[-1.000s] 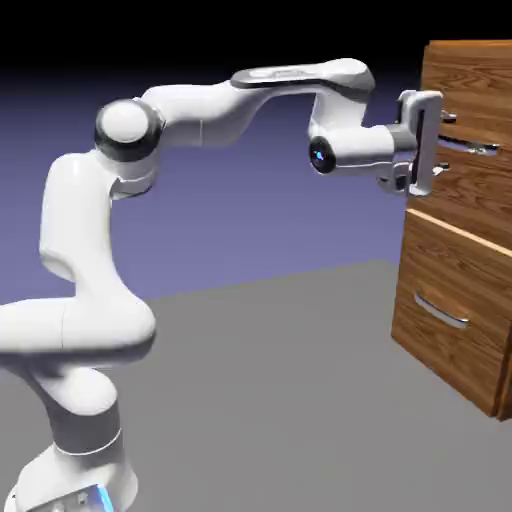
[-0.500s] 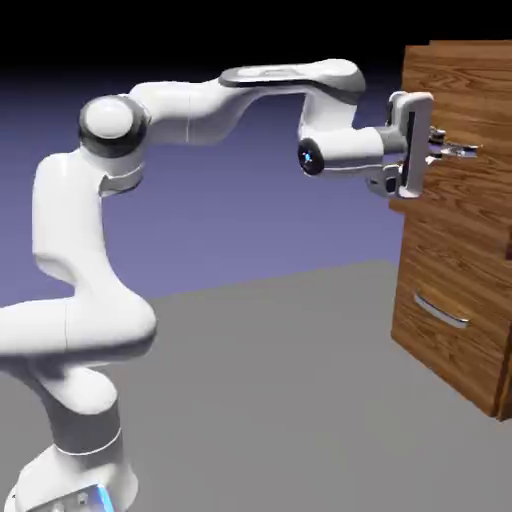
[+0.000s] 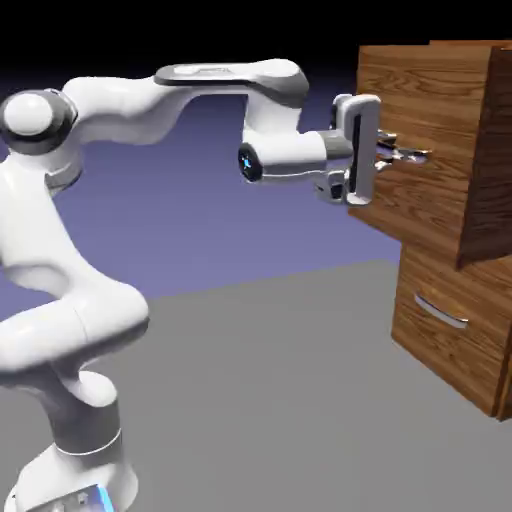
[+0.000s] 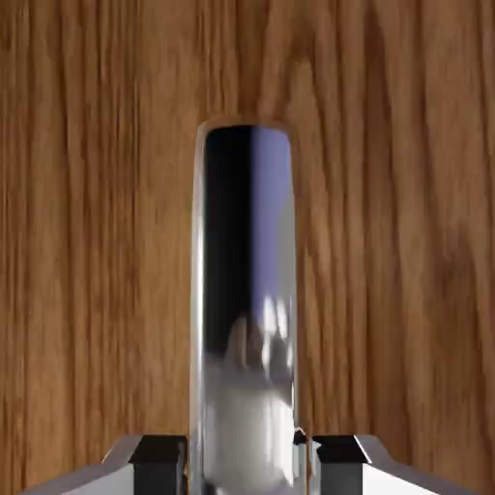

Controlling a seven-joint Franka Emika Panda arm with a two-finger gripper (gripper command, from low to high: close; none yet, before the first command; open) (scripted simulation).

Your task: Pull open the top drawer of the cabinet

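The top drawer (image 3: 425, 140) stands pulled partway out of the cabinet (image 3: 470, 330), its brown plank front well forward of the lower drawer's front and its deep box side showing at the exterior view's right. Its silver bar handle (image 3: 405, 153) lies level across the front, directly ahead of the hand, and runs between the 2 fingers (image 3: 385, 150). In the hand view the handle (image 4: 247, 309) fills the middle as a tall polished bar rising from the bottom edge, with wood grain of the drawer front (image 4: 97, 242) on both sides of it.

The fingers are drawn in narrow and clamped on that handle: in the hand view the 2 grey finger tips (image 4: 160, 462) sit tight against the bar's left and right flanks at the bottom edge, with no gap visible between pad and metal. The white arm (image 3: 120, 110) reaches level from the exterior view's left, the wrist pointing straight at the drawer front.

The lower drawer (image 3: 450, 320) sits flush in the cabinet, its own silver handle (image 3: 440, 313) untouched and well below the hand. The top drawer's inside cannot be seen from either view, so what it contains cannot be told. The cabinet stands on the grey worktop (image 3: 260, 400), at the exterior view's right edge
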